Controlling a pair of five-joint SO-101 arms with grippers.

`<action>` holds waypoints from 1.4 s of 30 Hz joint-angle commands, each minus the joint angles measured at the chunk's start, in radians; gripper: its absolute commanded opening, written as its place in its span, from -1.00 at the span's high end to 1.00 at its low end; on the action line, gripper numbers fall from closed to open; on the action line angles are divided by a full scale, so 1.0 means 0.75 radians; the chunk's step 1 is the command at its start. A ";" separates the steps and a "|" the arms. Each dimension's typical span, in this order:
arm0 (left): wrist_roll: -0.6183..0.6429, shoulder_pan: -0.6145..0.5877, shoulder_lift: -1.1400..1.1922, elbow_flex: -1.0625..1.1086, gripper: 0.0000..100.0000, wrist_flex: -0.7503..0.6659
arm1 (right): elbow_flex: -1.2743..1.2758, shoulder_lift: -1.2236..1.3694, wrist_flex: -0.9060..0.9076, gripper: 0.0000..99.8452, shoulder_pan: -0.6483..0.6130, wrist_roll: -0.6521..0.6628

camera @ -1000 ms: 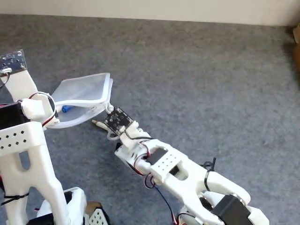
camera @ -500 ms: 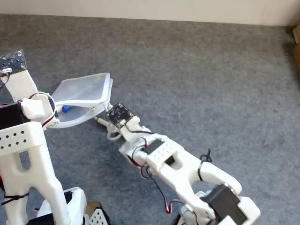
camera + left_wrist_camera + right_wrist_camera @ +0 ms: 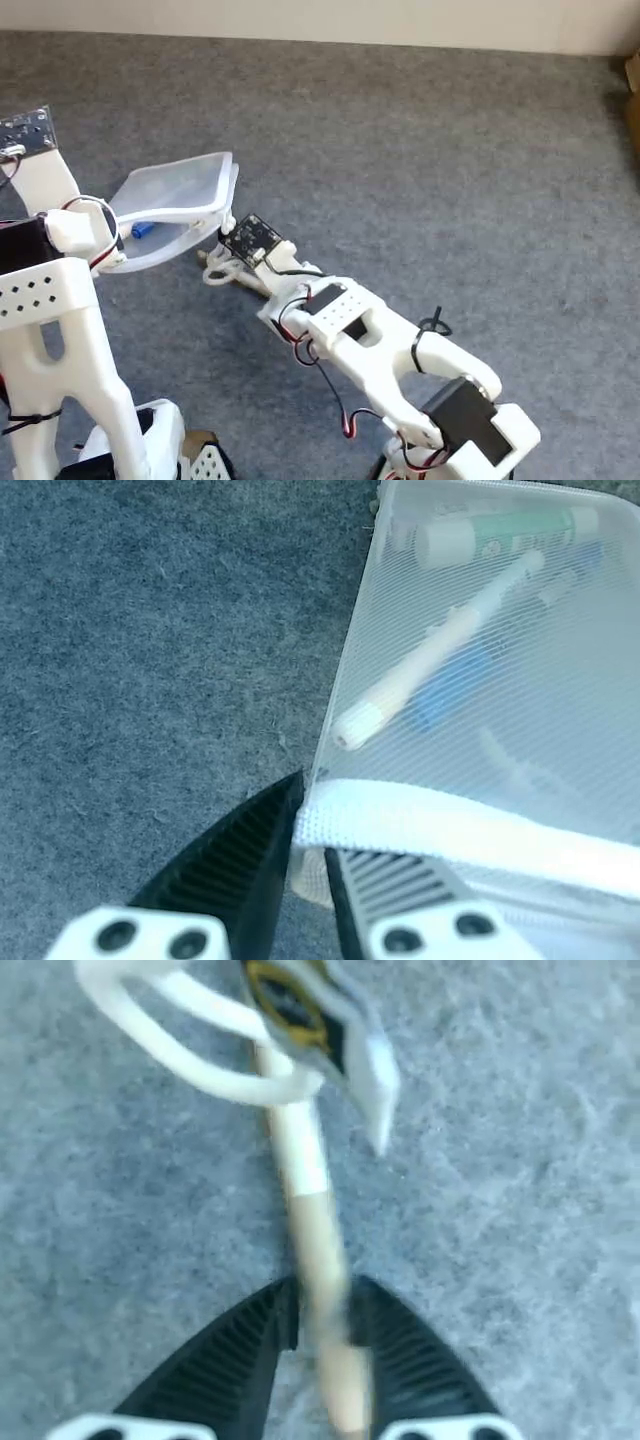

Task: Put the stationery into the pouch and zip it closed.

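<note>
A translucent mesh pouch (image 3: 175,192) lies half lifted at the table's left, its mouth gaping. Through its wall I see a green-and-white glue stick (image 3: 500,530), a white pen (image 3: 440,650) and a blue item (image 3: 450,680). My left gripper (image 3: 312,815) is shut on the pouch's white zipper edge (image 3: 450,830). My right gripper (image 3: 320,1305) is shut on a pale stick (image 3: 310,1190), held just outside the pouch's mouth. Its tan tip (image 3: 205,256) points left. A white loop (image 3: 190,1055) and a yellow-black piece (image 3: 295,1010) hang at the stick's far end.
Grey carpet (image 3: 450,150) covers the table, with open room to the right and behind the pouch. The left arm's white frame (image 3: 60,330) stands at the front left. A pale wall edge (image 3: 320,20) runs along the back.
The right arm has swung and its gripper has sunk towards the table; the white loop now lies further left. The left arm and the pouch have barely moved.
</note>
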 commanded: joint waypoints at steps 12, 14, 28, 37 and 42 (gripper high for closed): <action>0.014 -0.026 0.017 -0.017 0.99 -0.023 | -0.050 -0.083 0.339 0.99 0.005 0.100; 0.014 -0.026 0.017 -0.017 0.99 -0.020 | -0.048 -0.171 0.437 0.99 0.021 0.102; 0.014 -0.026 0.017 -0.017 0.99 -0.023 | 0.185 -0.570 0.699 0.99 0.197 0.102; 0.014 -0.021 0.017 -0.017 0.99 -0.020 | 0.316 -0.776 0.834 0.99 0.355 0.102; 0.014 -0.019 0.017 -0.017 0.99 -0.020 | 0.306 -0.873 0.946 0.79 0.357 0.098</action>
